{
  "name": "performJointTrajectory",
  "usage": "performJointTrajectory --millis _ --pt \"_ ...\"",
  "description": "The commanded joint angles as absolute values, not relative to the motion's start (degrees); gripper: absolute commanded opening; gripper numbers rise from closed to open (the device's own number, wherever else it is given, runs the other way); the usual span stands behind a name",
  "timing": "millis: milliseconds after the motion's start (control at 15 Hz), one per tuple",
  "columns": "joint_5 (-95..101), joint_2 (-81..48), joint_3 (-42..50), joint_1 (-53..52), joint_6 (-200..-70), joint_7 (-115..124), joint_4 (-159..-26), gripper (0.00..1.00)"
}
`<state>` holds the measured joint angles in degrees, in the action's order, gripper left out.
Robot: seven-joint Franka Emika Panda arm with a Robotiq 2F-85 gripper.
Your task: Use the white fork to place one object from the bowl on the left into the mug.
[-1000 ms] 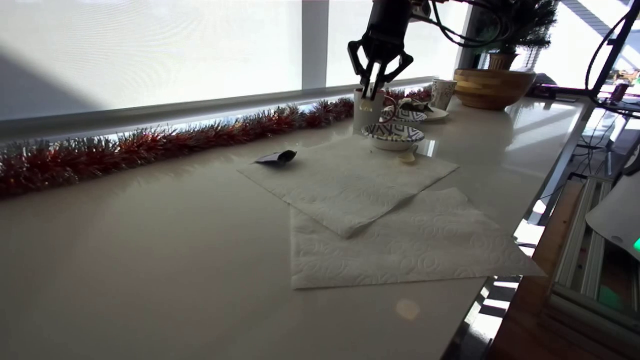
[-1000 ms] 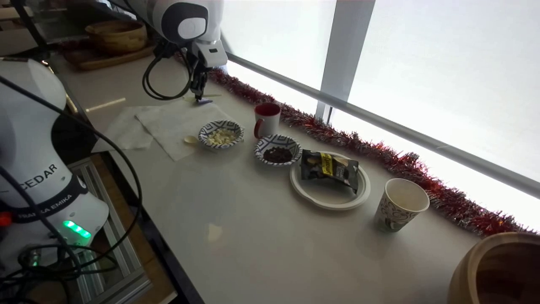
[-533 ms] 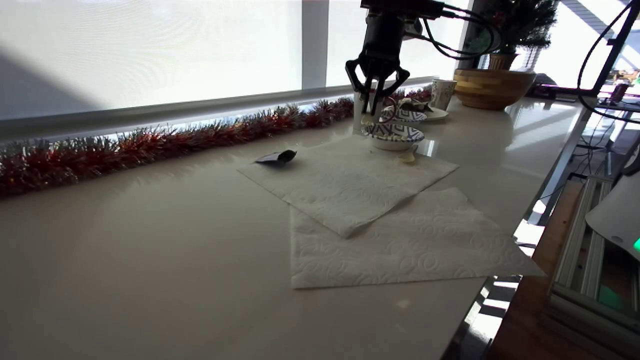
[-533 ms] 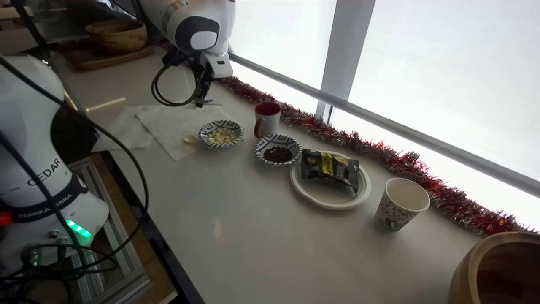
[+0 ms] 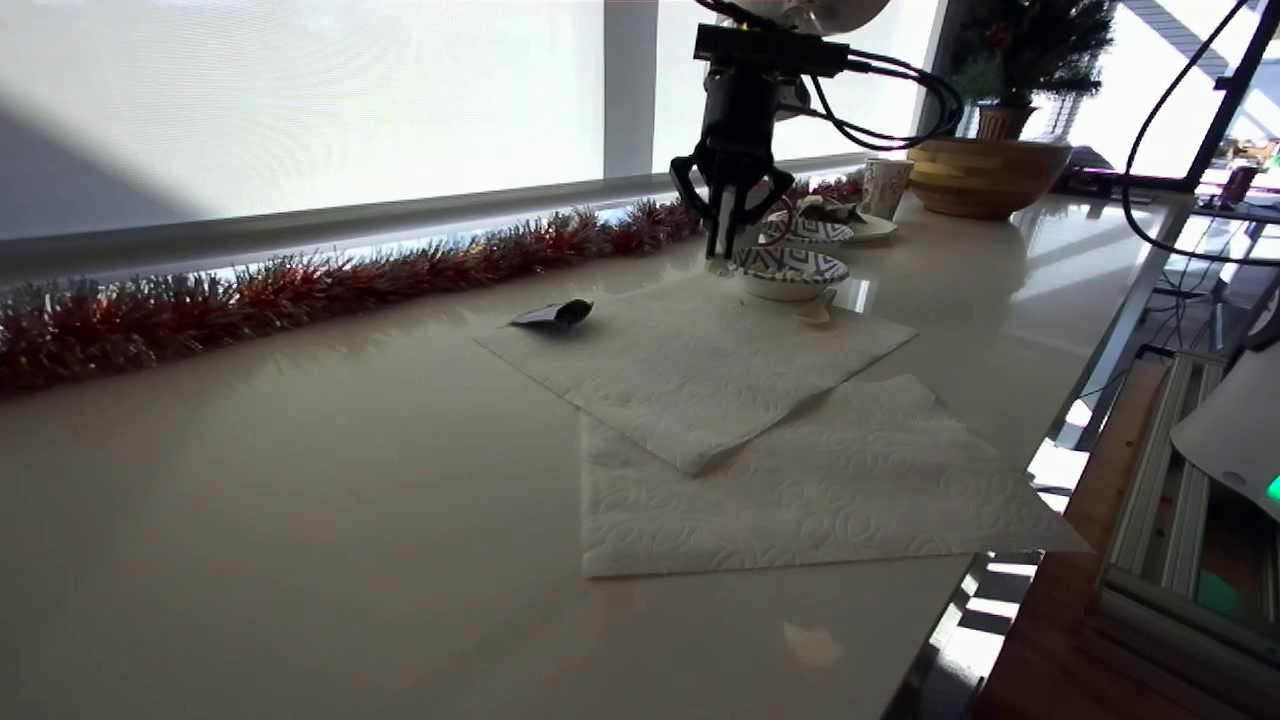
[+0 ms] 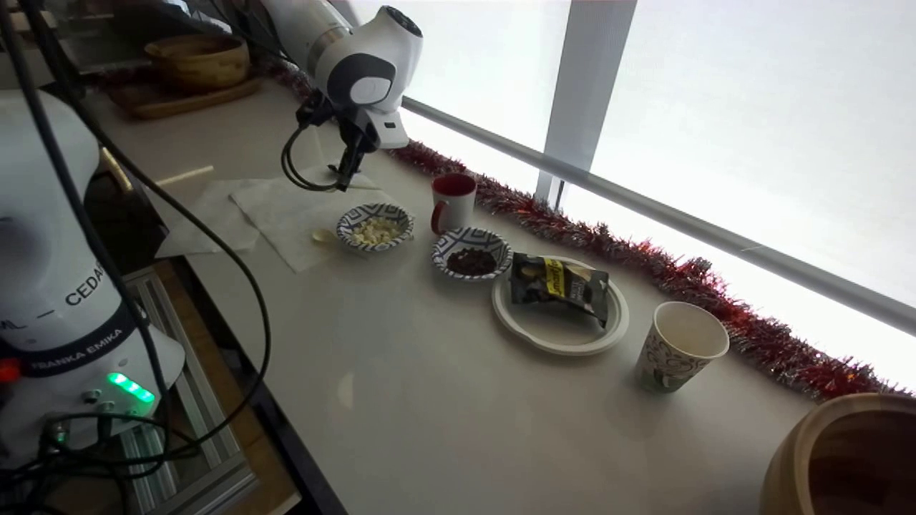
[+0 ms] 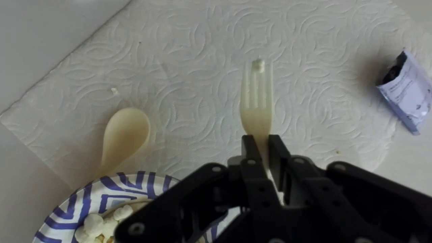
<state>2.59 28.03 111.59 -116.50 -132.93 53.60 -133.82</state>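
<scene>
Dropping lower over the pale surface (image 6: 422,400) than it was a second ago, in both exterior views, the robot arm (image 6: 361,71) is also changing its slant. Beneath it, a sheet of paper towel (image 5: 690,360) is lying spread out. The patterned bowl (image 6: 376,209), probably the left one meant, is sitting near the arm's lower end, and beside it the white mug (image 6: 459,209) is standing upright, its bottom staying hidden. The fingers (image 7: 250,148) are clenching the white fork (image 7: 257,116), whose tip is pointing away from the bowl in the wrist view. On that tip a small pale piece (image 7: 258,65) is riding; whether it is being pierced or merely perching is staying unclear. So the task is probably turning from picking up to delivering: the next move is likely calling for bringing the tip over the mug gently, since a jolt could be sending the piece down onto the towel instead.
</scene>
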Motion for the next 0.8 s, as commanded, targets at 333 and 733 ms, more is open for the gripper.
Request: performJointTrajectory --millis 333,733 --pt "6.98 36.18 123.68 -130.77 -123.23 49.46 -123.26 0.04" --pt "3.54 29.36 117.1 -129.48 -117.52 51.1 -122.92 0.66"
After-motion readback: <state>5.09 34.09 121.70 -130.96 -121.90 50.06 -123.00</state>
